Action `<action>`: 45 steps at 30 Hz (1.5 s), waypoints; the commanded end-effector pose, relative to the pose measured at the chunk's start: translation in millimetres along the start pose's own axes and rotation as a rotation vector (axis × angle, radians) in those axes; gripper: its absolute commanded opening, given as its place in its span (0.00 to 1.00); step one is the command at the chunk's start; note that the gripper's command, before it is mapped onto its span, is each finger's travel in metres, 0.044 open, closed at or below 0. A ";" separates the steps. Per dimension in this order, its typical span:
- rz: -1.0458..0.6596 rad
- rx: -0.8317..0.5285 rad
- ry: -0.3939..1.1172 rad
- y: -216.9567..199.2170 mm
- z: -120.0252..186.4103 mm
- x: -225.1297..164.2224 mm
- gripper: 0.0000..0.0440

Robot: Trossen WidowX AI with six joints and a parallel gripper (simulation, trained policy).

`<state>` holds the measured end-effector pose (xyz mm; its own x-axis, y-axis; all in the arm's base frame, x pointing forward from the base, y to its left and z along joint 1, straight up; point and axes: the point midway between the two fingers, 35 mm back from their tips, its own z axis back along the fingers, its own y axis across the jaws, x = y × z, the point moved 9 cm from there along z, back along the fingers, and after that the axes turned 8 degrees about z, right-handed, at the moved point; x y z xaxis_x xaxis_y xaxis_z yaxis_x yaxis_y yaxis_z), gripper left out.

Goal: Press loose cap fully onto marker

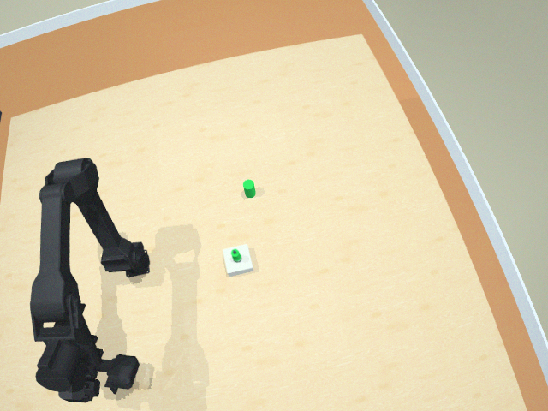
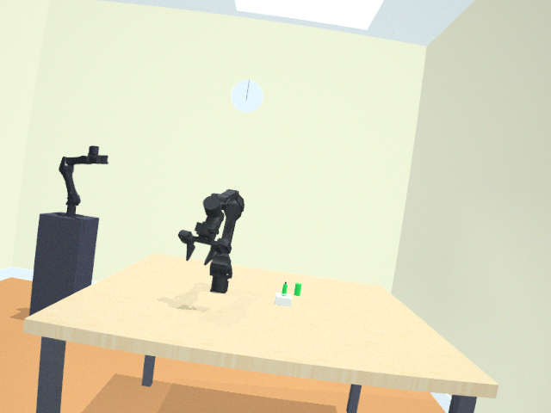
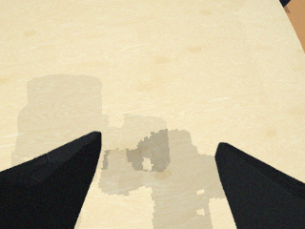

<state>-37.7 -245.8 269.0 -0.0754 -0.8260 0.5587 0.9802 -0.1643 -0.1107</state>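
Observation:
The green marker [image 1: 236, 255] [image 2: 284, 288] stands upright in the white holder block [image 1: 239, 271] [image 2: 283, 300], its dark tip bare and pointing up. The green cap [image 1: 249, 188] [image 2: 297, 289] stands upright on the table, apart from the block. My gripper [image 2: 197, 261] [image 3: 160, 145] is open and empty, its fingers wide apart and pointing down. It hangs above the table, well away from both the marker and the cap. In the wrist view only table and shadows show between and beyond the fingers.
The arm's base [image 1: 138, 260] [image 2: 219, 284] stands on the wooden table [image 1: 331, 176] [image 2: 355, 337], between the gripper and the block in the exterior view. A second small arm [image 2: 70, 181] stands on a dark pedestal [image 2: 62, 261] beyond the table's left edge.

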 end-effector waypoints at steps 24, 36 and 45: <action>-0.014 0.036 0.013 48.1 -7.7 30.7 0.71; -0.032 0.056 0.009 73.2 -8.1 40.2 0.71; -0.049 0.072 0.006 93.5 -7.2 45.7 0.71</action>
<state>43.0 -298.9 279.9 -0.1159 -0.8185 0.5627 0.9869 -0.1591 -0.0282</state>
